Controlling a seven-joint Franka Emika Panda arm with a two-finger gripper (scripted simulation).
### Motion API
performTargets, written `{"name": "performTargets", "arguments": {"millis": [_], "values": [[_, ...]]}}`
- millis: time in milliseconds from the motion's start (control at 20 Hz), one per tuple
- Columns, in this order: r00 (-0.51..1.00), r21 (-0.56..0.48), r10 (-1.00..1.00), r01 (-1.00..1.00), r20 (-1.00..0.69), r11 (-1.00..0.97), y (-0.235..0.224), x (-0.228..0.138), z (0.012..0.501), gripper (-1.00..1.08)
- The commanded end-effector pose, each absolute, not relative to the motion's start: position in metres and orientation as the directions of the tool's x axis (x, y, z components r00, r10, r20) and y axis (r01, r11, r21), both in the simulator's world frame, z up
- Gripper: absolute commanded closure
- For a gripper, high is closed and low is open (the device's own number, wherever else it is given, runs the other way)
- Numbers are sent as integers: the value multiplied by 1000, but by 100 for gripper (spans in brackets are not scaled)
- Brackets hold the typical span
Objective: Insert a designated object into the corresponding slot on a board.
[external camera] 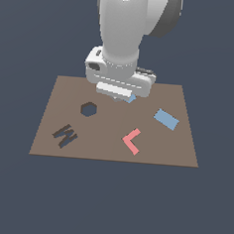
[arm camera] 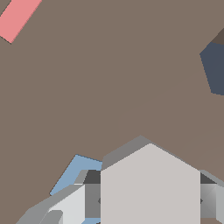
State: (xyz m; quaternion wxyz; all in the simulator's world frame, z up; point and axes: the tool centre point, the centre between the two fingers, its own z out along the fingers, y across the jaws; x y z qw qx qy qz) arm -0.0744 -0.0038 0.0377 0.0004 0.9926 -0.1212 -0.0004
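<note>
**Hexagonal block held above the board**

Seen only from the wrist: pale grey-white hexagonal block (arm camera: 150,186) clamped between the fingers (arm camera: 70,205) of the gripper (arm camera: 146,202), over brown board (external camera: 112,138) and a blue shape (arm camera: 74,173). Hidden by the arm in the exterior view. Shown there instead: dark hexagon slot (external camera: 89,109) toward that view's left, apart from the gripper (external camera: 116,91); dark W recess (external camera: 65,134), pink L (external camera: 132,140), blue rectangle (external camera: 166,119).
</note>
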Motion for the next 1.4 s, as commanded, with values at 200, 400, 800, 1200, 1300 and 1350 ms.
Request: {"name": "performTargets", "arguments": {"millis": [200,400,800,1200,1300,1350], "values": [[993,1,-116,-116,0,-993,-48,-53,39,108],[998,1,-56,-56,0,-998,-67,-40,40,108],[1000,1,28,28,-1,-1000,-92,-20,40,108],[999,1,52,52,-1,-999,-98,-12,41,108],[999,1,49,49,-1,-999,-99,-13,40,108],[999,1,50,50,-1,-999,-98,-13,39,108]]}}
